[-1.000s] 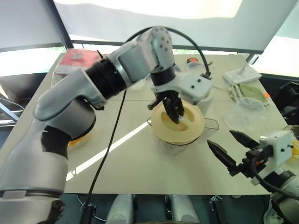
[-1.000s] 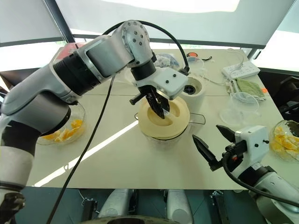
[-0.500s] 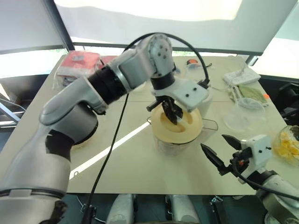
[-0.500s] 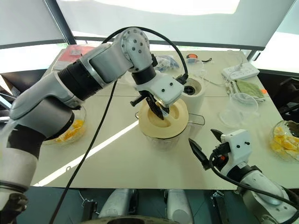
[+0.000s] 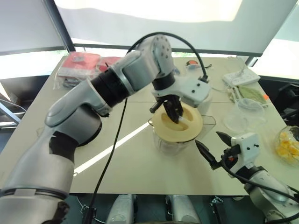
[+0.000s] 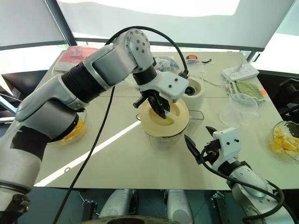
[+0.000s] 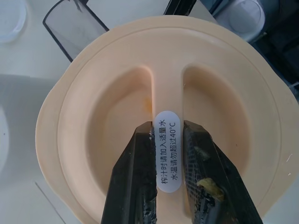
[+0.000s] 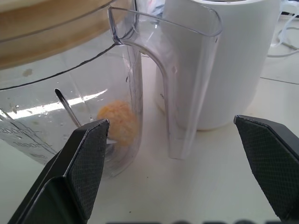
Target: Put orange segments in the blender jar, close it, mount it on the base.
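The blender jar (image 5: 172, 143) stands mid-table with a cream lid (image 5: 189, 129) on its mouth. My left gripper (image 7: 167, 135) points down from above, shut on the lid's central ridge. Through the clear wall, orange segments (image 8: 119, 122) lie at the jar's bottom. My right gripper (image 6: 197, 135) hovers open, low and level, just right of the jar. The jar's handle (image 8: 187, 79) stands ahead of it, between its spread fingers, untouched. The cream-white base (image 6: 194, 88) sits behind and to the right of the jar.
Glass bowls of orange pieces sit at the table's left (image 6: 70, 131) and far right (image 6: 285, 140). An empty clear bowl (image 5: 245, 114), a green cloth (image 5: 252, 91) and a power strip (image 5: 241, 76) lie back right. Red packets (image 5: 79, 63) lie back left.
My right gripper has dropped and come in toward the jar's handle, still open. The left gripper stays shut on the lid's ridge, its wrist rolled slightly.
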